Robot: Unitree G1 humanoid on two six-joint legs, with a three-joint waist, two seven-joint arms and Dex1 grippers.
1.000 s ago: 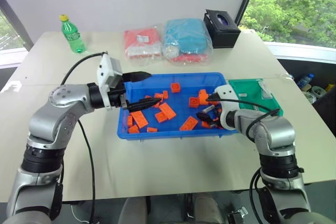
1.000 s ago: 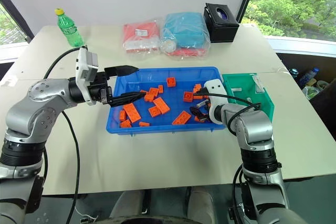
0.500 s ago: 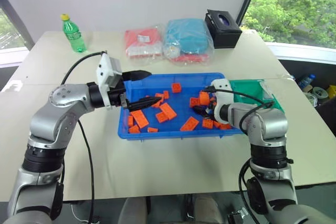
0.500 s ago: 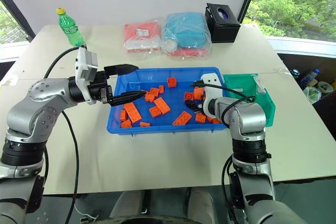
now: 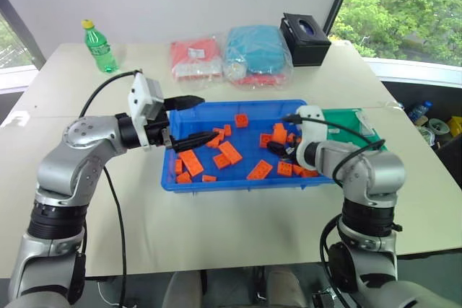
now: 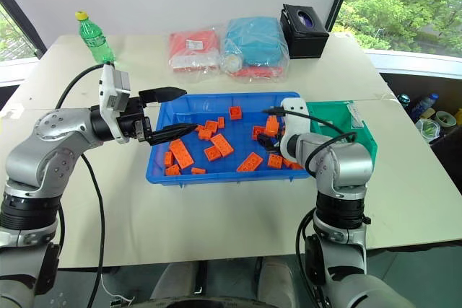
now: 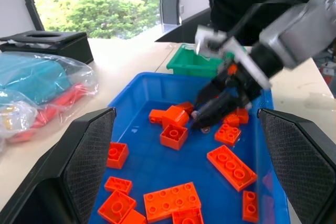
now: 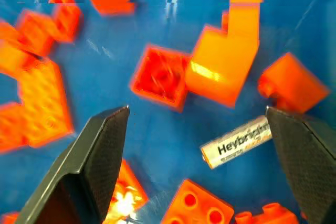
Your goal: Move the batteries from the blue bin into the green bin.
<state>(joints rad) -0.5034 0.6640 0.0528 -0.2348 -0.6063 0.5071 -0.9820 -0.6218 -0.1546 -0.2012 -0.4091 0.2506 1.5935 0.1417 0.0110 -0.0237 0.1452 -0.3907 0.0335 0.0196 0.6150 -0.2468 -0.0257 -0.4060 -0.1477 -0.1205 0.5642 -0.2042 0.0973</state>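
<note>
**Right gripper spread over a loose battery in the blue tray**

The wide, shallow blue plastic tray sat mid-table, scattered with flat orange studded bricks. The small green plastic bin stood against its right end. Right gripper hung inside the tray's right part, jaws wide apart, grasping nothing. One silver-grey cylindrical battery lay on the tray floor between its fingers, near one finger, among bricks. Left gripper hovered over the tray's left end, jaws spread, empty.
</note>
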